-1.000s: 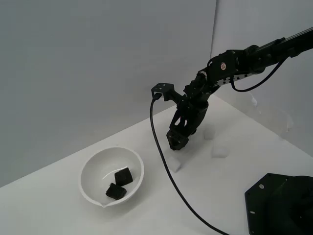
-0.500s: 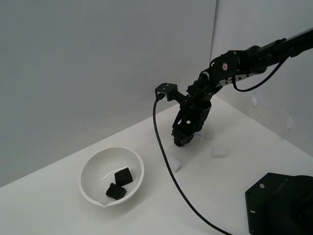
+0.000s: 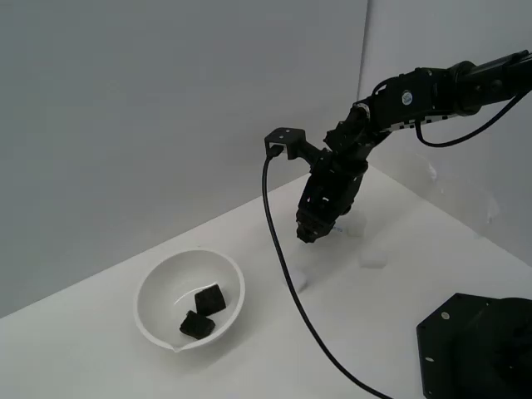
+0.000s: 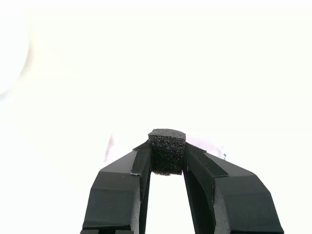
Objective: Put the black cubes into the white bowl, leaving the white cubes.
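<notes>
Below fingers (image 4: 167, 156) gripping black cube (image 4: 167, 150): white cube (image 3: 298, 281)

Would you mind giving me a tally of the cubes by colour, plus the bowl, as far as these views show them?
Black cubes: 3, two in the white bowl and one clamped in the gripper.
White cubes: 3 visible on the table; any others cannot be made out.
White bowl: 1.
Total: 7 things.

The arm (image 3: 432, 91) reaches down, its tool (image 4: 167, 158) clamped on a black cube (image 4: 167, 150).
</notes>
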Controlling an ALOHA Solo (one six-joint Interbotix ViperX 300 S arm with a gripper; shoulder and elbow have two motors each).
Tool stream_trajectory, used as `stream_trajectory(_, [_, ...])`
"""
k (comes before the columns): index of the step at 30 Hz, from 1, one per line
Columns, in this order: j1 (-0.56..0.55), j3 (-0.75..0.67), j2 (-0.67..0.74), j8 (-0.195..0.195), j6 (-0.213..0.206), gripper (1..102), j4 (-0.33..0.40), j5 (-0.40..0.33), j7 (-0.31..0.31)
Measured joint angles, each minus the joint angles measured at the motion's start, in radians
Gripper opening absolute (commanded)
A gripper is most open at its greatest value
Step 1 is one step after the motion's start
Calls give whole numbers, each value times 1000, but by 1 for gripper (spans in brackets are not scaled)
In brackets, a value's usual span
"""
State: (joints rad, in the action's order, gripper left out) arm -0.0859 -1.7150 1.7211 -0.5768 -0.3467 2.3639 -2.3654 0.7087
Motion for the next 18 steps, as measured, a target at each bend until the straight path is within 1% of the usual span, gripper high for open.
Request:
stream_trajectory(4, [0,-48,48,0,2,19,-40,38,37])
stream_trajectory(7, [-2,-87,87,-2,-6,19,-60,60,43])
stream_trajectory(10, [-2,-133,135,0,-34,19,-64,64,44])
stream_trajectory(14, [-8,-184,189,-2,-91,19,-64,66,26])
stream_trajectory(18, [-66,-227,227,-2,-160,19,-64,66,-34])
